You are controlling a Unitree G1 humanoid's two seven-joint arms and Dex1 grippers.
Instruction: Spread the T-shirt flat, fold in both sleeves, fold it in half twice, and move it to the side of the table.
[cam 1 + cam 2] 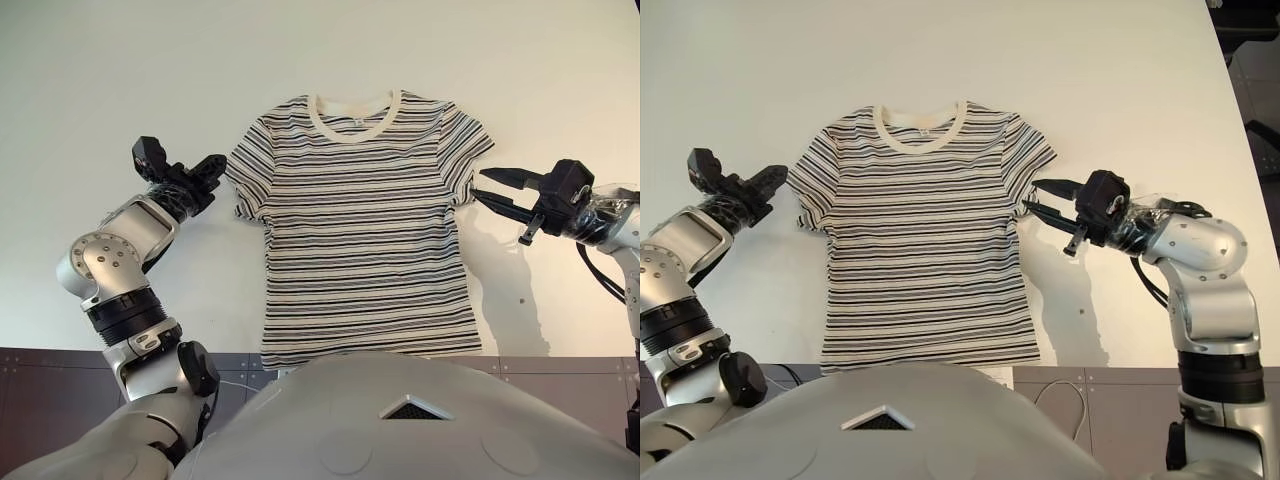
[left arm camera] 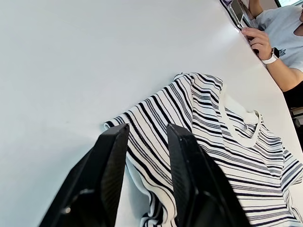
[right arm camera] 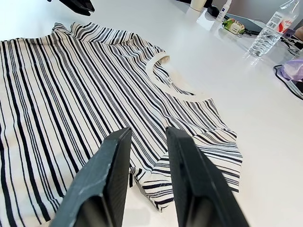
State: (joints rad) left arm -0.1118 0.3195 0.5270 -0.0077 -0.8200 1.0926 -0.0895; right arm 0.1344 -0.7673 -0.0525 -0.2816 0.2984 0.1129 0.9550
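A: Where's the T-shirt point(image 1: 360, 230)?
B: Flat on the table point(image 1: 120, 80), hem nearest, collar farthest.
A: And the arms?
B: Elbows bent, forearms aimed inward. Left gripper point(image 1: 215, 170) just beside one sleeve, right gripper point(image 1: 480, 184) beside the other, both with fingers apart and holding nothing.

Both wrist views' edges cut off the T-shirt point(image 3: 71, 85).
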